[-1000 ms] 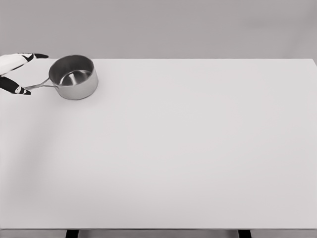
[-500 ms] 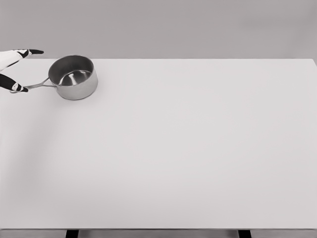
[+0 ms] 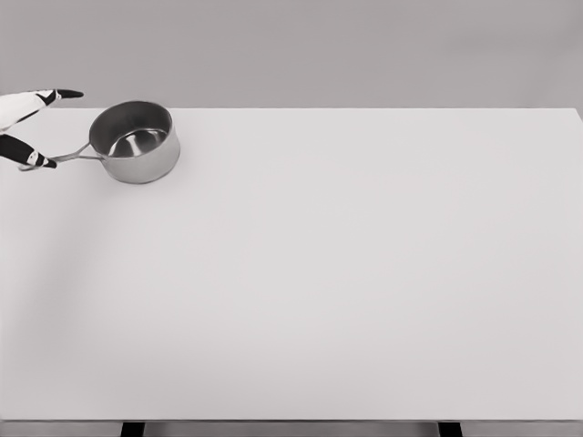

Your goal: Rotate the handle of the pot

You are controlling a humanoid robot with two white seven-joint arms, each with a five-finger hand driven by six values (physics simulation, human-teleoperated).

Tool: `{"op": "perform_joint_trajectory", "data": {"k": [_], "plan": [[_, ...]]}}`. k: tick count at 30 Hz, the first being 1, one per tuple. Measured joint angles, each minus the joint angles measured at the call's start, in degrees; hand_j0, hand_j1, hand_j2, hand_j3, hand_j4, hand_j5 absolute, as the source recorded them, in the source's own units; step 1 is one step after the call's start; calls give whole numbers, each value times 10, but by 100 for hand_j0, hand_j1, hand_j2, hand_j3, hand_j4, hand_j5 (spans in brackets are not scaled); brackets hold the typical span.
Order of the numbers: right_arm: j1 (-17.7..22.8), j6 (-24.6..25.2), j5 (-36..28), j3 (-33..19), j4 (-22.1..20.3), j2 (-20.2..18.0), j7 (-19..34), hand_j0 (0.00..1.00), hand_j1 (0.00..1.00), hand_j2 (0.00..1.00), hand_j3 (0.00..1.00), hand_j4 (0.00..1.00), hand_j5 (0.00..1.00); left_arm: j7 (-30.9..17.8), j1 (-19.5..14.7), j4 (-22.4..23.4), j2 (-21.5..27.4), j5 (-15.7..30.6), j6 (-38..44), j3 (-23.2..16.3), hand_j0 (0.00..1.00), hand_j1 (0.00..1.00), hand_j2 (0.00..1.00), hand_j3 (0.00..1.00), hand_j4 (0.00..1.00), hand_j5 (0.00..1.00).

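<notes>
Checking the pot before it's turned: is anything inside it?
The pot looks empty: bare far wall and part of the floor show. Its near wall hides the front of the floor.

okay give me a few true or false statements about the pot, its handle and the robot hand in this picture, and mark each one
1. The pot sits near the far left corner of the table. True.
2. The pot's handle points toward the right edge of the table. False: it points left, toward the left hand.
3. The pot is lying on its side. False: it stands upright, open top up.
4. The left hand's fingers are spread, one fingertip at the handle's end. True.
5. The right hand is reaching over the pot. False: no right hand is in view.
</notes>
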Motion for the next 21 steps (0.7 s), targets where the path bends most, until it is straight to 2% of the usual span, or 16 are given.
{"op": "perform_joint_trajectory", "data": {"k": [8,21], "plan": [[0,0,0,0,0,0,0,100,100,100,100,100,100,0,-1,18,-5,0,0,7,100,100,100,100,100,100],[0,0,0,0,0,0,0,100,100,100,100,100,100,0,0,15,-3,2,0,5,100,100,100,100,100,100]]}}
